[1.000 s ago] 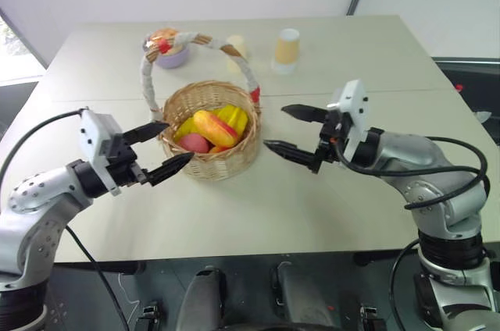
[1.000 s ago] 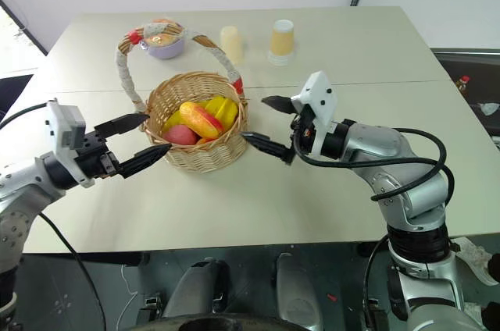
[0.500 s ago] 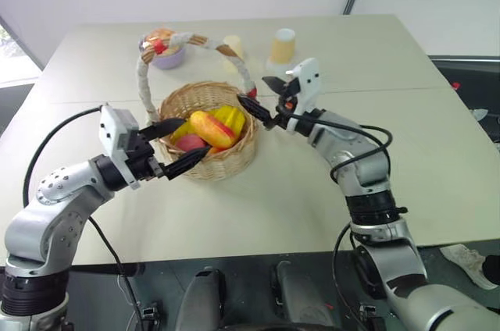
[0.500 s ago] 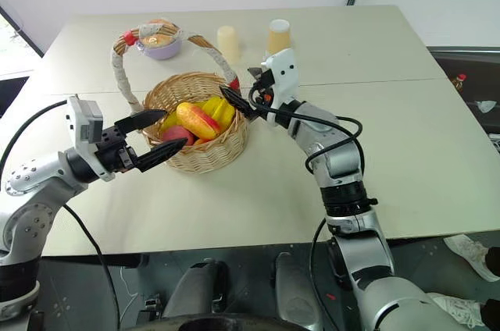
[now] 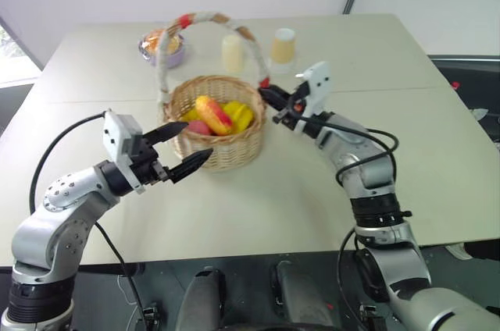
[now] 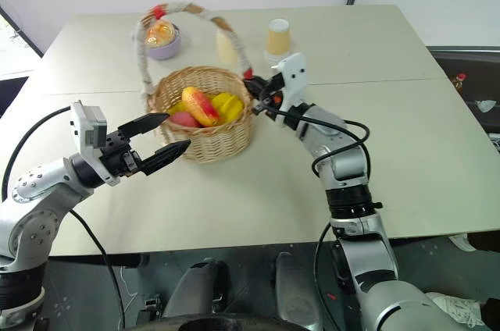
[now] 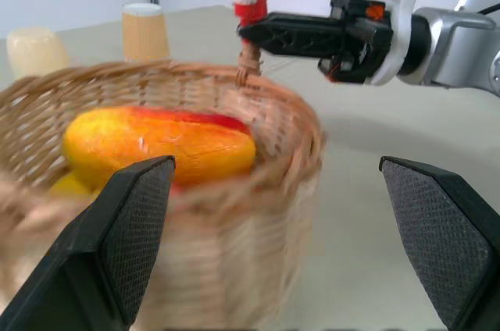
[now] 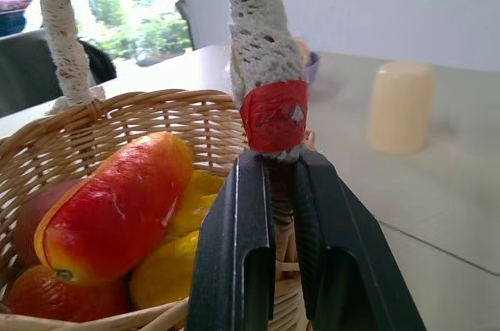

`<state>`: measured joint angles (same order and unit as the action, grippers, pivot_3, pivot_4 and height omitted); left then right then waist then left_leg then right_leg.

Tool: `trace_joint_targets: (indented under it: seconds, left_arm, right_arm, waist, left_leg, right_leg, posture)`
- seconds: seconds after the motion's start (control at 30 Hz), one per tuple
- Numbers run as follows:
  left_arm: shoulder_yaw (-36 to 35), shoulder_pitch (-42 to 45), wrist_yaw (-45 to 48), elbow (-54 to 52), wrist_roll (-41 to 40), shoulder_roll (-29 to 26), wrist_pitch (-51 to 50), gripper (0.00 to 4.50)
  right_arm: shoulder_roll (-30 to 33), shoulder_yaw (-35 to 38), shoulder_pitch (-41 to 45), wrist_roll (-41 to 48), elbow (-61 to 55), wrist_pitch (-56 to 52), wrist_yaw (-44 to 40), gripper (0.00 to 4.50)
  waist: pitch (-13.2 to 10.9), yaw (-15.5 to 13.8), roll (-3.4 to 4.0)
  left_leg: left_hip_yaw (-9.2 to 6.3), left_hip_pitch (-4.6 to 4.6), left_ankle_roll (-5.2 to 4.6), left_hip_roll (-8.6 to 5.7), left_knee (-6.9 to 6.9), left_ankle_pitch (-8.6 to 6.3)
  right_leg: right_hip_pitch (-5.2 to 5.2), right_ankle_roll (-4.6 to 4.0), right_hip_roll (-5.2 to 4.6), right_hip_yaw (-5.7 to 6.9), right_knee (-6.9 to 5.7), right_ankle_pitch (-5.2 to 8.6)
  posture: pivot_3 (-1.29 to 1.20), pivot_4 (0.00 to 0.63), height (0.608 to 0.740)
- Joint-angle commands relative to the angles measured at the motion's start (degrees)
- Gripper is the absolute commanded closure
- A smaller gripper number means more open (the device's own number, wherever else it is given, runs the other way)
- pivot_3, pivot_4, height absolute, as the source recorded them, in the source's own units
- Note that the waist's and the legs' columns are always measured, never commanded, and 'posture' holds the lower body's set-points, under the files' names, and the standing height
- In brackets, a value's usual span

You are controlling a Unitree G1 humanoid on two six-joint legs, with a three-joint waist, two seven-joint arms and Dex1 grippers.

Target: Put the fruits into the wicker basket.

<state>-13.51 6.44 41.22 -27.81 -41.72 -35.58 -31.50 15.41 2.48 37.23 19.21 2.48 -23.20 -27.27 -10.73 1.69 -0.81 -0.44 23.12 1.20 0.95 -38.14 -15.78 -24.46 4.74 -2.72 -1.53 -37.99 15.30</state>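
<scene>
now right end effector (image 8: 269, 214) has clamped the wicker basket (image 5: 226, 140) handle base.

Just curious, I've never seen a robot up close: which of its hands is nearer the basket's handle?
The right hand: shut on the handle at its base. The left hand is open at the wicker basket's near side.

The round tan wicker basket (image 5: 223, 132) is sitting upright on the tabletop (image 5: 258, 198), its tall white-and-brown wrapped handle arching overhead. The yellow-and-red mango (image 5: 212, 114) is lying on top inside it, with the pink-red peach (image 5: 198, 126) and yellow fruits (image 5: 239, 115) nestling beside it.
</scene>
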Motion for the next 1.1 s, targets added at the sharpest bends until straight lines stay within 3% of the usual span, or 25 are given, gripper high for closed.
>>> trace_joint_targets:
  seconds: [0.03,0.23,0.53,0.57,0.6,0.73,0.97,1.1]
  left_arm:
    - [0.9,0.8,0.6,-1.1,0.2,0.3,1.5,0.0]
    - [2.7,3.0,1.1,1.5,1.3,1.1,2.8,0.0]
    - [3.2,4.6,1.6,3.7,3.1,1.7,4.8,0.0]
    - [3.3,5.0,1.6,3.9,3.1,1.8,4.7,0.0]
    - [3.3,5.3,1.8,4.2,3.1,1.7,4.7,0.0]
    - [3.2,5.7,3.1,5.8,3.5,1.5,5.3,0.0]
    - [1.6,6.9,3.1,9.6,6.0,0.0,6.1,0.0]
    - [-0.3,6.2,-0.4,12.6,9.2,-0.4,7.2,0.0]
  right_arm:
    - [4.8,9.1,0.2,-0.5,-3.4,3.0,4.7,4.45]
    - [13.7,18.7,-2.3,-4.6,5.3,8.1,11.8,4.45]
    - [16.8,20.9,-3.3,-5.8,13.4,12.7,13.3,4.45]
    - [16.8,20.9,-3.6,-5.7,12.8,12.6,13.2,3.58]
    - [16.7,20.9,-3.9,-5.7,12.0,12.5,13.4,3.26]
    - [17.2,21.4,-7.2,-6.2,6.2,12.3,14.0,1.18]
    - [24.2,21.5,-18.1,-4.4,-6.9,10.1,4.2,1.18]
    - [26.7,18.3,-24.5,0.1,-14.8,10.4,-6.2,1.18]
  waist:
    - [0.0,-0.7,0.0]
    - [0.0,-0.9,0.0]
    - [0.0,0.8,0.05]
    - [0.0,0.8,0.05]
    - [0.0,0.7,0.05]
    - [0.0,0.5,0.05]
    - [0.0,-0.2,0.05]
    - [0.0,0.0,0.05]
  left_leg:
    - [0.02,0.0,0.0,-0.01,-0.01,0.0]
    - [0.15,0.06,0.0,-0.08,0.0,0.0]
    - [0.24,-0.06,0.0,0.0,0.01,0.0]
    - [0.23,-0.06,0.0,0.0,0.01,0.0]
    - [0.21,-0.05,0.0,0.01,0.01,0.0]
    - [0.19,-0.02,0.0,-0.01,0.01,0.0]
    - [0.14,-0.01,0.0,-0.02,0.0,0.0]
    - [0.14,-0.09,-0.01,0.0,0.0,0.0]
  right_leg:
    - [0.0,0.0,-0.01,0.0,0.02,0.0]
    - [0.0,0.0,0.06,0.0,0.13,0.0]
    - [0.0,0.0,0.23,-0.07,0.01,0.0]
    - [0.0,0.0,0.23,-0.07,0.0,0.0]
    - [0.0,0.0,0.22,-0.07,0.01,0.0]
    - [0.0,0.0,0.19,-0.07,0.01,0.0]
    - [0.01,0.01,0.16,-0.07,0.03,0.01]
    - [0.02,0.01,0.21,-0.09,0.04,0.01]
  posture:
    - [0.0,0.15,0.74]
    - [0.0,0.15,0.74]
    - [0.0,0.15,0.74]
    - [0.0,0.15,0.74]
    - [0.0,0.15,0.74]
    - [0.0,0.15,0.74]
    - [0.0,0.15,0.74]
    - [0.0,0.15,0.74]
